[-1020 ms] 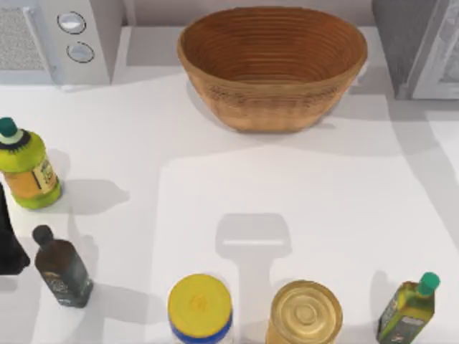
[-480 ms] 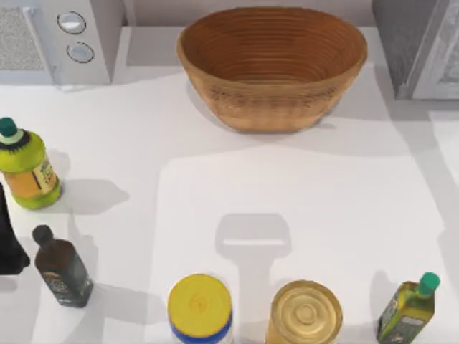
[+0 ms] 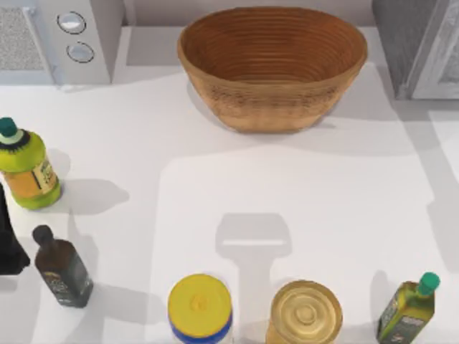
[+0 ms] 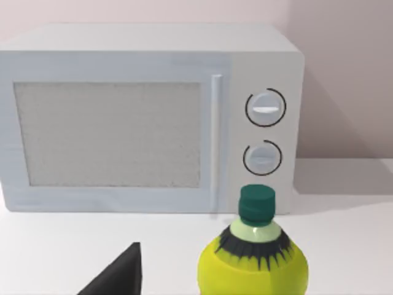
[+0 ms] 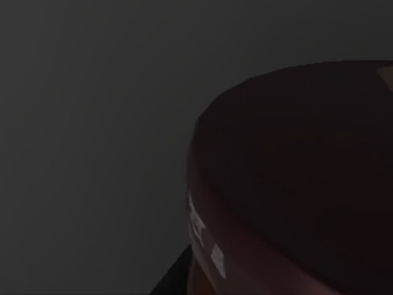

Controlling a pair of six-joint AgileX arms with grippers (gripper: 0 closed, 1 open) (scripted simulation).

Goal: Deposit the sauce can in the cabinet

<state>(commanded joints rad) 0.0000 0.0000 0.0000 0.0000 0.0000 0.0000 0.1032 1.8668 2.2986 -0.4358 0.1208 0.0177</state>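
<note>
White bench [image 3: 143,158] carries no sauce can, so you're likely near done: the sauce can [image 5: 295,184] looms in darkness, seemingly inside the cabinet [image 3: 401,43] at two o'clock; jaws' state can't be told.

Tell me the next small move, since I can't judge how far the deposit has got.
Probably pause and confirm the sauce can's footing before letting go. The cabinet stands at the far right corner of the table, and the right wrist view is dark, so nothing settles where the can rests. The left arm sits parked at the left edge.
</note>
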